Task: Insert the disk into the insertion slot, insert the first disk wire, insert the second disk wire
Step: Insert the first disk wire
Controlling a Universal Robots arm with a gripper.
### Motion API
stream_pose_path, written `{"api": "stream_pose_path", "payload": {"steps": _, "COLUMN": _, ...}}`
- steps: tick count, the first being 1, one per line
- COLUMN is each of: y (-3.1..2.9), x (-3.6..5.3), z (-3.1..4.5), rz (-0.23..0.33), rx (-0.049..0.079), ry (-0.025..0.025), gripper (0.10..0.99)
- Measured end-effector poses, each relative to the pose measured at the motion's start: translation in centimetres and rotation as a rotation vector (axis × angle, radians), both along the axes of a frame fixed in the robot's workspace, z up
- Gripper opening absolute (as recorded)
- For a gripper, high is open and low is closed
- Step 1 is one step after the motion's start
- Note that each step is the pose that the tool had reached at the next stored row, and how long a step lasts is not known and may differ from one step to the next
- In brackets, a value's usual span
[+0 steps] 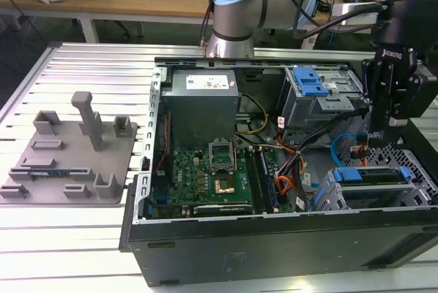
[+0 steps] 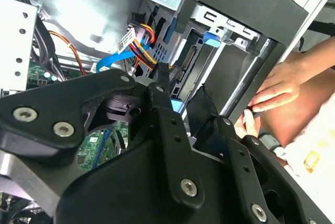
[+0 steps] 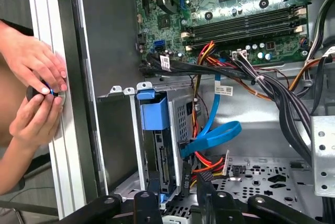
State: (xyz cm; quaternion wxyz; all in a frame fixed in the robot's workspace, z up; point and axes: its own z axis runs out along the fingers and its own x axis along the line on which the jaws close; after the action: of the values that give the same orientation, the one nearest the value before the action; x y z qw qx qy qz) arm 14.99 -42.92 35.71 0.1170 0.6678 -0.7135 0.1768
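Hovering above open computer case (image 1: 274,245): gripper (image 3: 177,192), fingers spread, nothing held. Just below: disk (image 3: 163,164), blue-framed, seated inside insertion slot (image 3: 183,111). Beside disk connector: blue flat cable (image 3: 212,137), looped; cannot tell whether plugged. Outside case wall, at bench (image 3: 49,130) edge: person's 2 hands (image 3: 32,63) together.

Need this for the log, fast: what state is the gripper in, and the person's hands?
Gripper: open, holding nothing.
Person's hands: both pinching one small dark object.
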Motion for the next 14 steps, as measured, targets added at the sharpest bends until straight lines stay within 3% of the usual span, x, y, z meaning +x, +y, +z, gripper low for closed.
{"api": "stream_pose_path", "payload": {"steps": 14, "y": 0.11, "x": -0.02, "z": -1.05, "rz": 0.000, "rx": -0.006, "ry": 0.0000, "gripper": 0.408}}
